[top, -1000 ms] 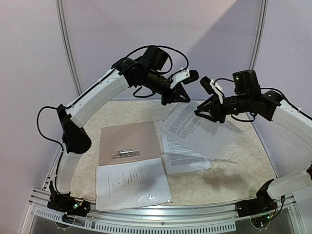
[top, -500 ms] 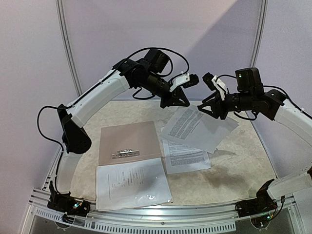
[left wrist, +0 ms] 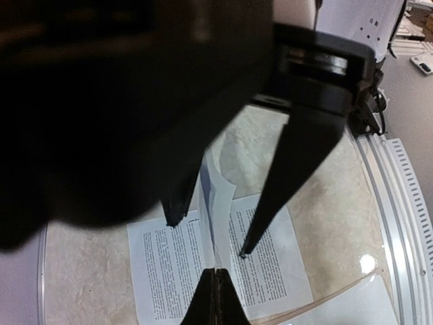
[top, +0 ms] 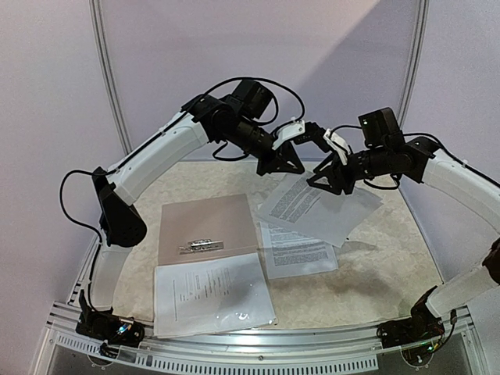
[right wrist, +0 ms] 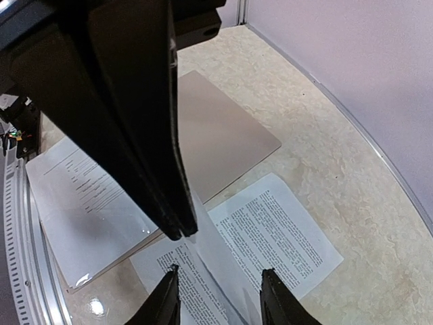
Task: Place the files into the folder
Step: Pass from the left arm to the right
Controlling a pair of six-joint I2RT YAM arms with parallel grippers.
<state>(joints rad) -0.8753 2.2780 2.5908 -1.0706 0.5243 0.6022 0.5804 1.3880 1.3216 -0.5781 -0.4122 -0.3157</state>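
Beige marbled desk [top: 391,266] under pale walls: the lifted sheet [top: 328,211] hangs above the far middle, clamped at its edge in the closed left end effector [left wrist: 215,284]. The right end effector [right wrist: 218,277] straddles it, jaws apart and not pinching. This looks like a handover. Next, the right arm must grip the sheet, then the left must let go, before it goes to the folder [top: 207,219] at near left. The sheet's long axis seems to run left to right, its right end sagging toward the desk
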